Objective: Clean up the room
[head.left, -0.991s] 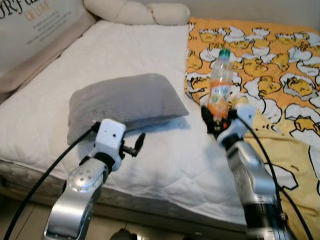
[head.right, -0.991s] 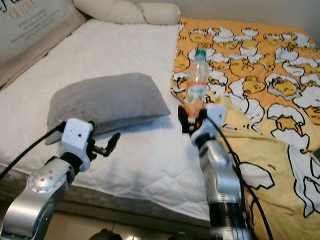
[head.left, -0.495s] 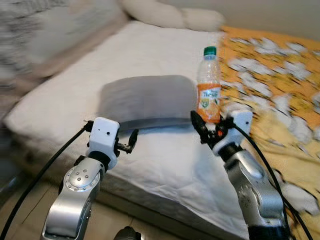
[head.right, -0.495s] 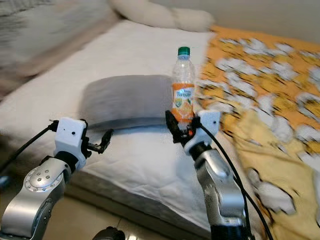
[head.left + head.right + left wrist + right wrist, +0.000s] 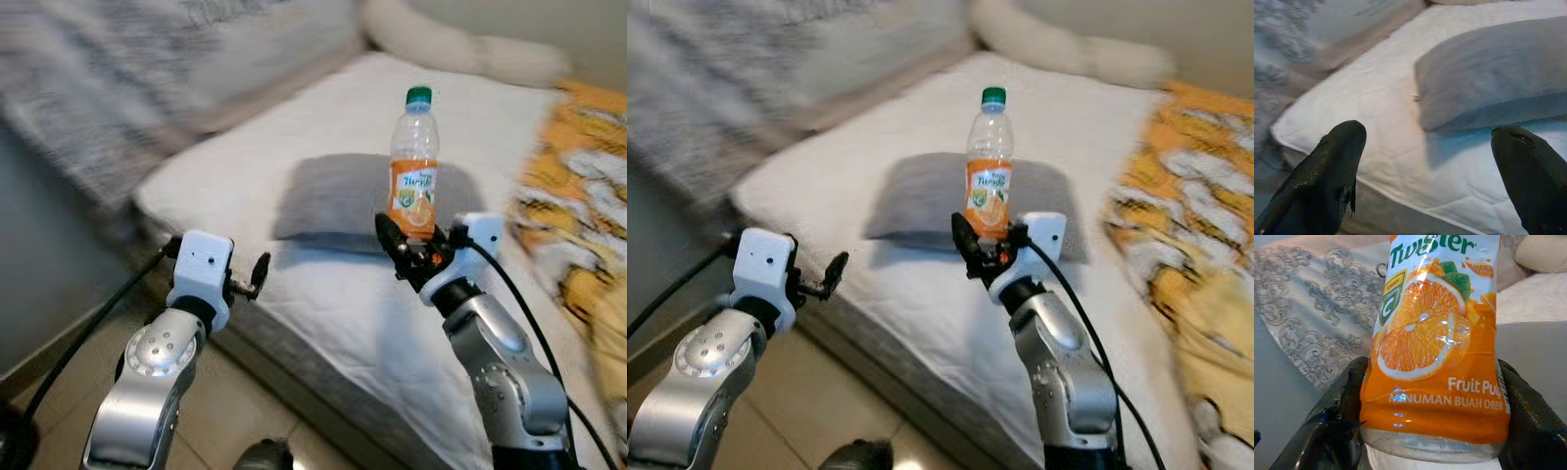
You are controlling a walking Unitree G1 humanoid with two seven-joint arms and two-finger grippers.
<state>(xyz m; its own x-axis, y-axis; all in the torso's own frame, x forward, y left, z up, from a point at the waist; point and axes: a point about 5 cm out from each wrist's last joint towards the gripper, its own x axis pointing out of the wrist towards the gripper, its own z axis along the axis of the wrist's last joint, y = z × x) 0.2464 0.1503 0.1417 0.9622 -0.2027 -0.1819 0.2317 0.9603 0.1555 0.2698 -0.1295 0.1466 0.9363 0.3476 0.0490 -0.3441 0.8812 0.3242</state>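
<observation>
A: Item one, far left: our left hand (image 5: 257, 275), two long black fingers spread wide with nothing between them, hovering near the bed's edge above the tiled floor (image 5: 225, 411).

B: Item two: the bed with its white quilted mattress cover (image 5: 323, 294), soft, stitched in faint diamonds. On it lies a grey rectangular fabric pillow (image 5: 338, 196), plump and matte.

A: Item three, the task's thing: a clear plastic orange-drink bottle with a green cap and glossy orange label (image 5: 413, 166). It stands upright in our right hand (image 5: 411, 257), in the air in front of the pillow; the black fingers are closed against both sides of its lower body.

B: Item four, far right: an orange blanket with a white-and-yellow cartoon print (image 5: 578, 225), blurred.

A: Handling note, by our judgement: we are carrying the bottle off for disposal or storage. The thin smooth plastic could slip or buckle, so we should keep the grip low, firm but not crushing, and hold the bottle vertical while we turn.

B: Agreed. The bottle's upper part looks empty.
</observation>
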